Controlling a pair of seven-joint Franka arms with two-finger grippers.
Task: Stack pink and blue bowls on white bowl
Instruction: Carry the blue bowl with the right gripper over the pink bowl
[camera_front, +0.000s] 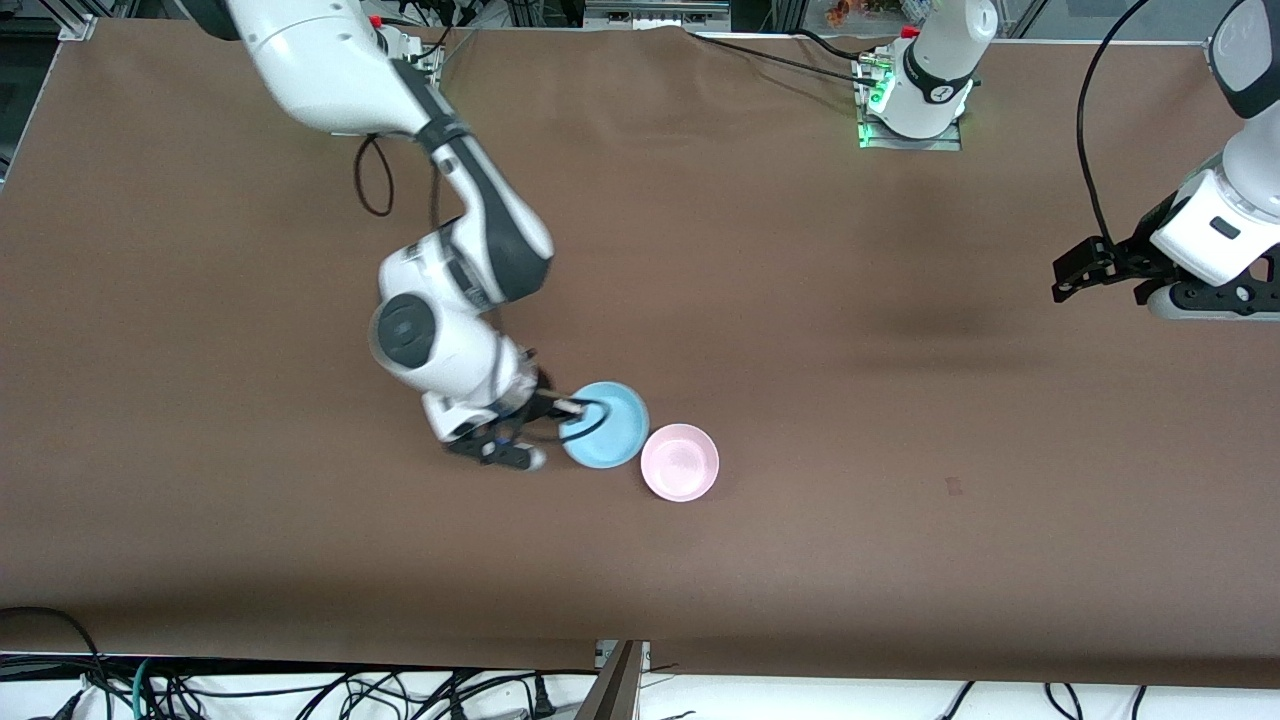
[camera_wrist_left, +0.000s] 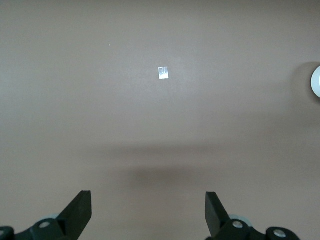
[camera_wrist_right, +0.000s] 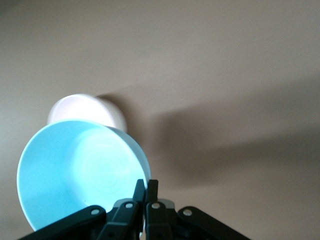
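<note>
Now the pink bowl (camera_front: 680, 461) sits nearest the front camera on the desk (camera_front: 900, 520), and what shows there may be pink already nested on white, though I cannot tell. Just beside it, my right gripper (camera_front: 575, 407) pinches the blue bowl (camera_front: 604, 425) by its rim, fingers closed tight. Next I carry it over and lower it in. My left gripper (camera_wrist_left: 148, 210) waits, wide open.

A robotics lab: bolted arm bases (camera_front: 912, 95), brown-covered table (camera_front: 800, 560), loose cables (camera_front: 300, 690).
</note>
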